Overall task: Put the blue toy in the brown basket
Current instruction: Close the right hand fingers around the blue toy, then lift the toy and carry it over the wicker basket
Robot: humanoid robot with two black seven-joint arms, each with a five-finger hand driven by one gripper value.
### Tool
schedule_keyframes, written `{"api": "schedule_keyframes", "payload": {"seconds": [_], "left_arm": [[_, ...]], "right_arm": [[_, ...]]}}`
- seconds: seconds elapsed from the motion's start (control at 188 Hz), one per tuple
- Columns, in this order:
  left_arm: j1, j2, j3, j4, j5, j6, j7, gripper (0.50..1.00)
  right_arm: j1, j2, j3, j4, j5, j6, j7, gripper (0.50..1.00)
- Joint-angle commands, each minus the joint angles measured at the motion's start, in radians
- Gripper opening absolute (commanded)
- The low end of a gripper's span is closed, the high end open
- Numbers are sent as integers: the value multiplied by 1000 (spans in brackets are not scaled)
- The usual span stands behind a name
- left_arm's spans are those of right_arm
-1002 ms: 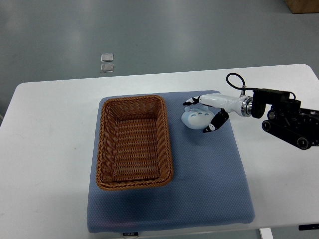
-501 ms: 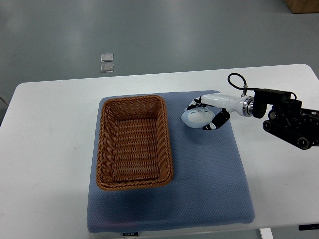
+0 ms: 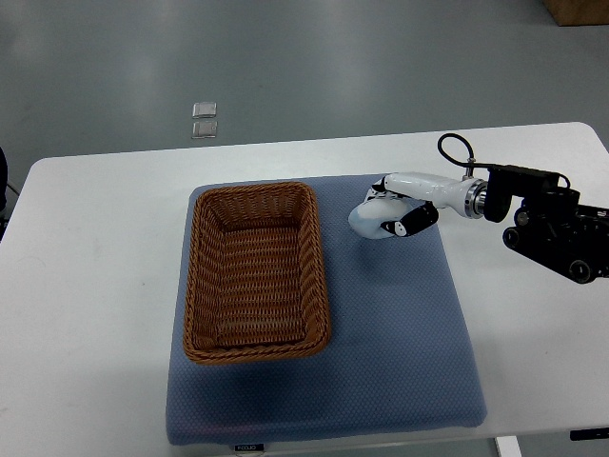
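Right robot hand (image 3: 395, 214) comes in from the right edge, reaching left over the blue mat (image 3: 400, 333). Fingers curled around the toy (image 3: 364, 219), wrapped over its top and near side; black fingertips (image 3: 401, 228) press on its right part. Toy is pale blue, rounded, only its left part visible past the fingers. It sits at the mat's upper right area, directly under and inside the hand, just right of the basket (image 3: 255, 271) but apart from it, with a strip of mat between. Cannot tell if the toy is lifted or resting on the mat. Basket is brown wicker, rectangular, on the mat's left half, nothing inside. Mat lies on the white bench (image 3: 95, 286). Two small clear squares (image 3: 204, 120) on the floor beyond the bench.
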Motion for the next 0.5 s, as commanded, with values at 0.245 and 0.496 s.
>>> {"api": "schedule_keyframes", "payload": {"seconds": [0.245, 0.496], "left_arm": [[0, 0, 0, 0, 0, 0, 0, 1000], [0, 0, 0, 0, 0, 0, 0, 1000]], "right_arm": [[57, 9, 12, 11, 14, -60, 32, 500], [65, 94, 12, 66, 17, -109, 60, 500]]}}
